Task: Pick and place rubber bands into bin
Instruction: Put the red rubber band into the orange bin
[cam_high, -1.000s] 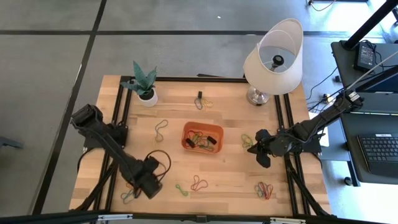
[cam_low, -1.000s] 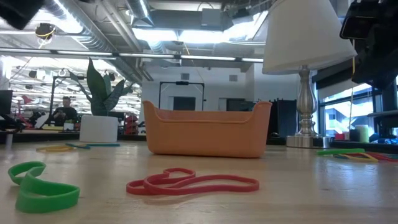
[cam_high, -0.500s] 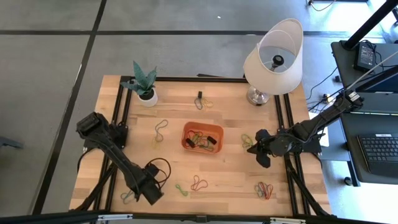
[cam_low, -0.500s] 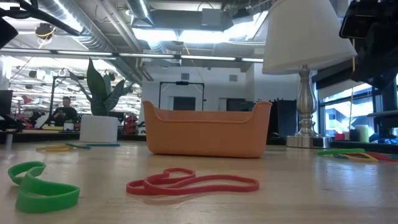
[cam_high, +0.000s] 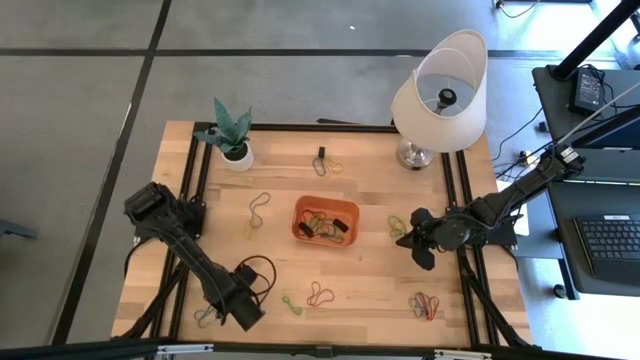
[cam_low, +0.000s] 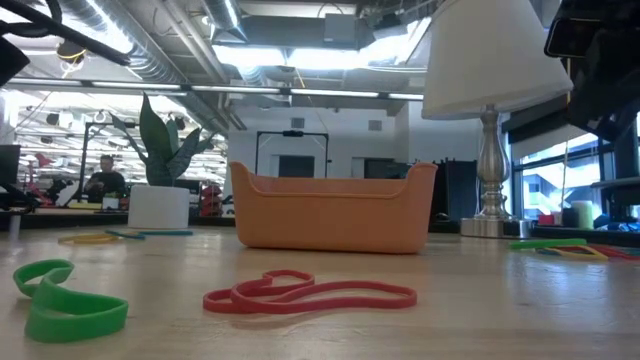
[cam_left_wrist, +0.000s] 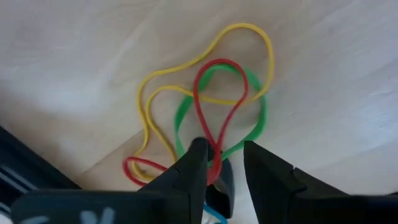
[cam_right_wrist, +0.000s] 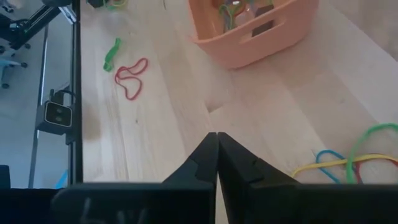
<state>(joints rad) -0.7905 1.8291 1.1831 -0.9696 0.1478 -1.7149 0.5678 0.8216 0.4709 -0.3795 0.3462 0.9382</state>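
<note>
Change since earlier frame: left gripper (cam_high: 247, 308) is seen lowered a little over the front-left corner, and its fingers (cam_left_wrist: 189, 173) are narrowed from wide apart to partly closed; right gripper (cam_high: 419, 244) is unmoved
Meaning for task: a pick is judged to be under way; closure is not finished, so no band counts as lifted yet
Left claw: lowered onto a tangle of rubber bands (cam_left_wrist: 214, 106); fingers are set either side of the red loop (cam_left_wrist: 217, 99) at its lower end; jaws are half closed around it, though a firm pinch is possibly not yet made, the contact being hidden behind the fingertips
Right claw: clenched fully, nothing between its fingers (cam_right_wrist: 205, 163); it is held over bare wood just right of the bin (cam_high: 325, 218), waiting
Task's thing, look: the tangle is made of four thin loops, yellow (cam_left_wrist: 186, 74), green (cam_left_wrist: 255, 118), red and blue, overlapped flat on the table (cam_high: 370, 275); the red one is crossed over the yellow and green ones, so more than one is likely to be dragged up
Task's thing, place: the tangle lies at the front-left corner, well apart from the bin; other loose bands are left at the front edge, front right and beside the right claw
Bin: orange, shallow, at the table's centre; several bands are already held inside it
</note>
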